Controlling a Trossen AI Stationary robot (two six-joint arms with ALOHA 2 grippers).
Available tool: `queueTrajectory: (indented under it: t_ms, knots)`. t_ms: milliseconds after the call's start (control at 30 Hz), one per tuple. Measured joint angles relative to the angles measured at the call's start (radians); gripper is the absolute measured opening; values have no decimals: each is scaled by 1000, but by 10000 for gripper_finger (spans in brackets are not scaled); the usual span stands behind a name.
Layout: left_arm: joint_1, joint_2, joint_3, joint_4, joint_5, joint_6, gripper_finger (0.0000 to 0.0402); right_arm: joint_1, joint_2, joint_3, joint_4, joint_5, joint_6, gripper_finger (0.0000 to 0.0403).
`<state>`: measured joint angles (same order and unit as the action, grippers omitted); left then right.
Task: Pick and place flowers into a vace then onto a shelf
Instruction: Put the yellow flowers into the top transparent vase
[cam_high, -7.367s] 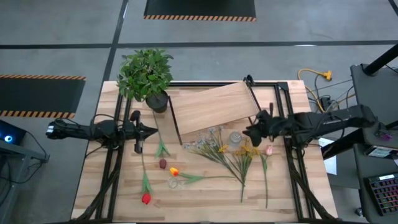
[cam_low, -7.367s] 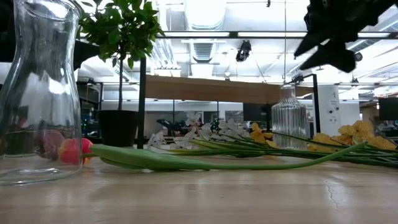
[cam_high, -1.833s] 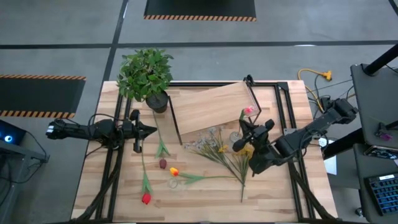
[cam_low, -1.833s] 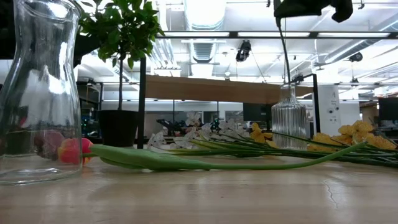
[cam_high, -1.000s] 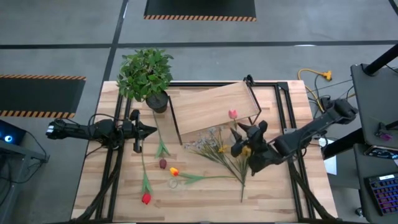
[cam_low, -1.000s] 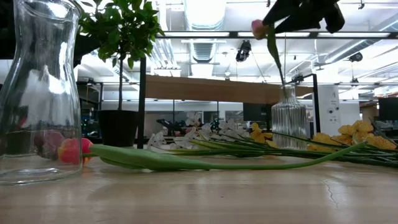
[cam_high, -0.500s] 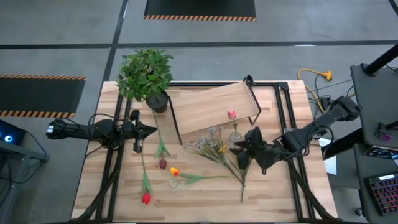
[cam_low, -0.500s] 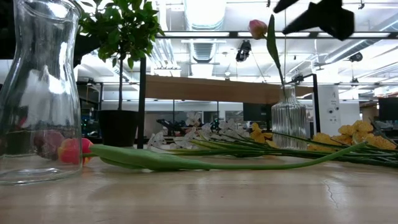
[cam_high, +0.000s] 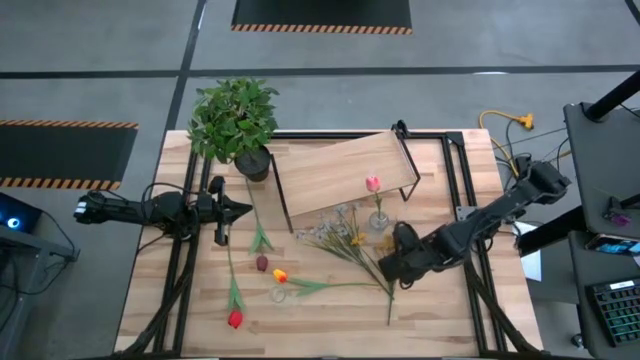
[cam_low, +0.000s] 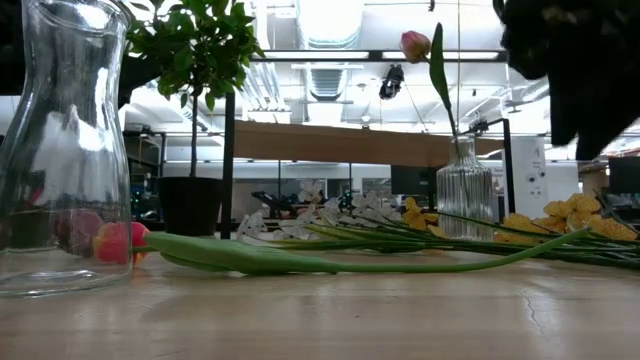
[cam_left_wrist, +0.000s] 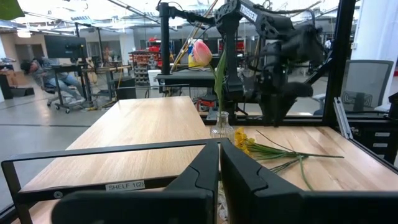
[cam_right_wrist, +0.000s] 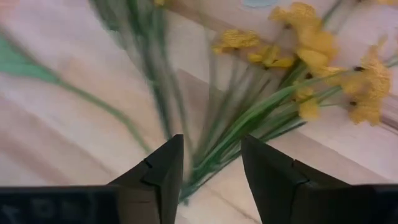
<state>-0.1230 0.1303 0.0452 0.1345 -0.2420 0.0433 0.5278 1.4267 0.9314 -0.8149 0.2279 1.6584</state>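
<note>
right gripper (cam_right_wrist: 211, 168) fingers apart, empty, over yellow flowers (cam_high: 385, 262) lying on plank table (cam_high: 330, 310) | pink bud (cam_high: 372, 184) upright in ribbed clear glass vase (cam_high: 378, 221) just beside shelf (cam_high: 340, 172), light wood board, black frame, tag "SHELF 1(2)" | left gripper (cam_left_wrist: 219, 163) fingers closed, empty, table's left | smooth glass carafe (cam_low: 62, 150)

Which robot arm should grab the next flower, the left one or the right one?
Probably the right. Its open right gripper hangs just above the loose yellow flowers with thin green stems, near the ribbed clear glass vase holding the pink bud. The shut left gripper waits by the table's left side.
</note>
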Motion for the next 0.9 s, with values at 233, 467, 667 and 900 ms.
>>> queueTrajectory:
  t_ms: [233, 467, 667, 900]
  knots:
    - [0, 0, 0, 0, 0, 0, 0, 0, 94, 0, 3, -8, 38, 159]
    - [0, 0, 0, 0, 0, 0, 0, 0, 176, 0, -42, -49, 75, 197]
    - [0, 0, 0, 0, 0, 0, 0, 0, 254, 0, -47, -45, 97, 225]
    - [0, 0, 0, 0, 0, 0, 0, -2, 320, 5, -42, -42, 98, 229]
